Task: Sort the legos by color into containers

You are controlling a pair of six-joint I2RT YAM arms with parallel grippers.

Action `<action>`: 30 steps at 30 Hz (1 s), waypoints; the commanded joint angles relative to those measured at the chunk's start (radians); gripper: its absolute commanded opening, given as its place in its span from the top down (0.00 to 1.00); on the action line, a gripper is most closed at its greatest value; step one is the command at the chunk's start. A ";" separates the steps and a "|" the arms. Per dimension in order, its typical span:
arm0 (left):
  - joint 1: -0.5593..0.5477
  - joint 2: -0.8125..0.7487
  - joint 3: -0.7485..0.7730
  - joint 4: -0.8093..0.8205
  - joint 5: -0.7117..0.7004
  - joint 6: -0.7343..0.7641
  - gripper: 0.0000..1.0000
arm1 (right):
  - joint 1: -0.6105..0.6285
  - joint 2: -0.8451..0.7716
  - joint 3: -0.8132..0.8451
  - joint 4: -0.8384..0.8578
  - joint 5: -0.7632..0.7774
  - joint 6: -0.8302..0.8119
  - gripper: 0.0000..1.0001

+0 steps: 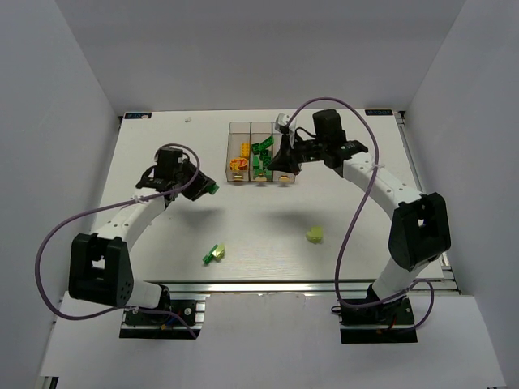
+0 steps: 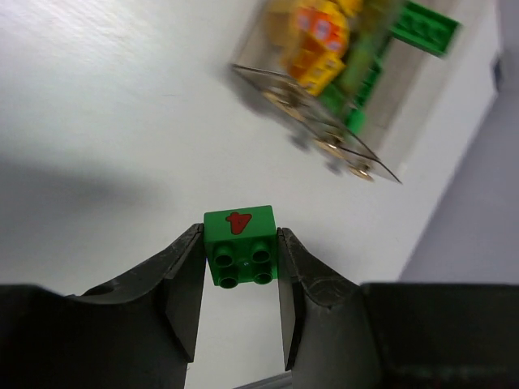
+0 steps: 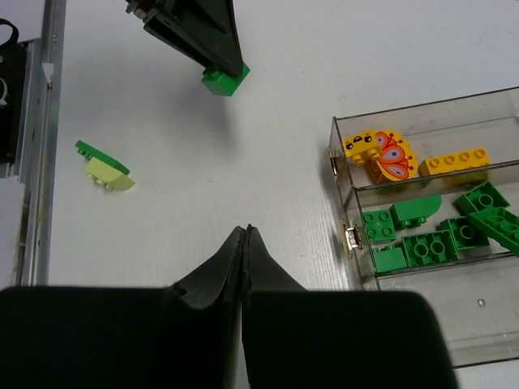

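Left fingers (image 2: 182,284) clamp a green brick (image 2: 240,255) with a red mark over the surface (image 2: 97,121), near the containers (image 3: 405,109). We see the right fingers (image 3: 231,267) pressed together, empty, beside the containers, which hold orange bricks (image 3: 381,154) and green bricks (image 3: 430,243). One yellow-green brick (image 1: 315,235) lies loose.

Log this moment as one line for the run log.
left fingers: shut on green square plastic brick | right fingers: shut, empty, near clear plastic bins | table: pale yellow-green brick; green-and-pale brick pair
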 commanded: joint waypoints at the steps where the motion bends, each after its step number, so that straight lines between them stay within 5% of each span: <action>1: -0.026 -0.019 -0.027 0.248 0.195 0.044 0.99 | -0.004 -0.065 -0.031 0.044 0.033 -0.002 1.00; 10: -0.129 0.229 0.251 0.261 0.225 0.205 0.97 | -0.008 -0.133 -0.107 0.084 0.066 0.009 1.00; 30: -0.190 0.651 0.742 0.202 0.150 0.281 0.81 | -0.099 -0.214 -0.211 0.128 0.126 0.049 1.00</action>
